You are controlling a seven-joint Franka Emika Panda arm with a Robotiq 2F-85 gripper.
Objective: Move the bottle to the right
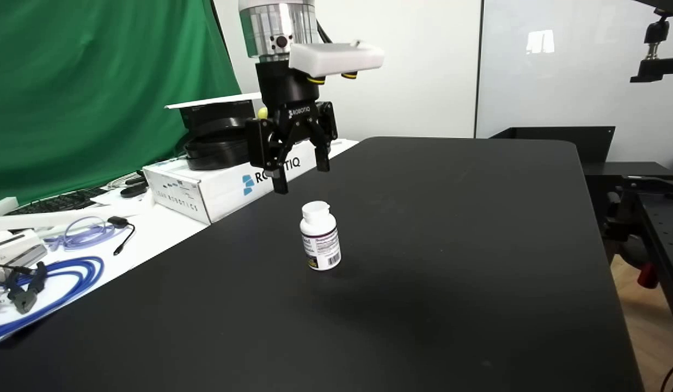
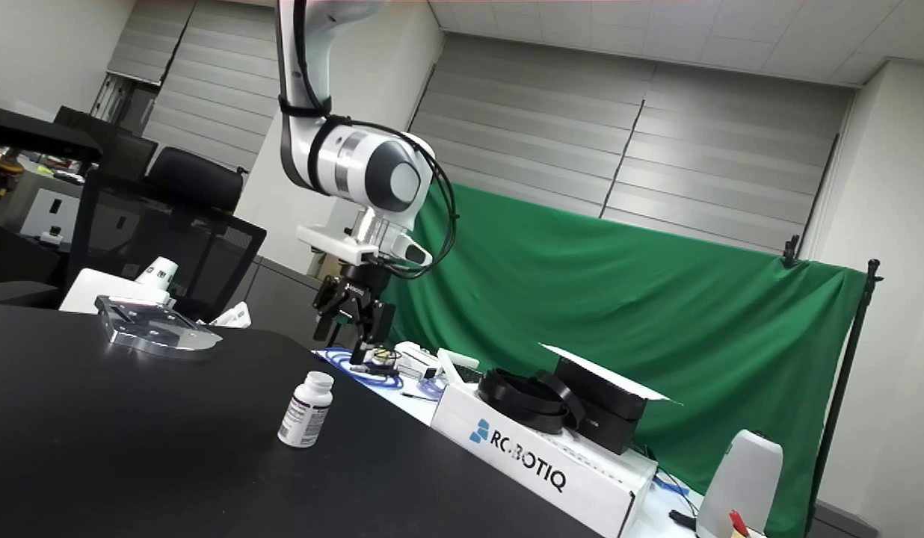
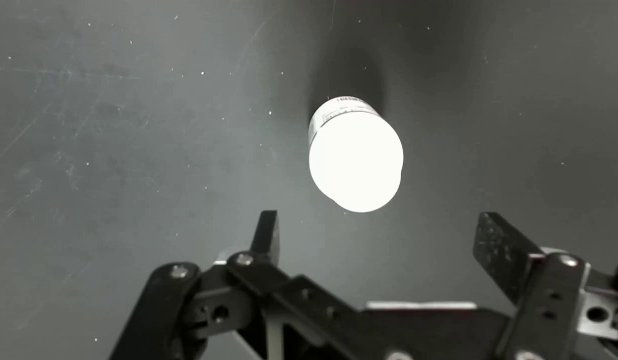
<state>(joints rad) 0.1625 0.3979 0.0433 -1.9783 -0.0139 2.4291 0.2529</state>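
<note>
Gripper (image 1: pixel 301 177): "ROBOTIQ" in white on its body, above the fingers, in an exterior view. White box (image 2: pixel 533 478), right of the gripper in an exterior view: "ROBOTIQ" in black letters, blue logo (image 2: pixel 479 431) just ahead of them. In an exterior view where the same box sits behind the gripper, a finger blocks middle letters; end panel (image 1: pixel 176 197), left of the gripper there, reads "LEAN ROBOTICS". Bottle (image 1: pixel 320 239), lower than the fingertips there: label (image 1: pixel 316 246) with fine print, words too small to read, plus barcode (image 1: pixel 334 258). Barcode shows in the wrist view too, past the fingertips.
</note>
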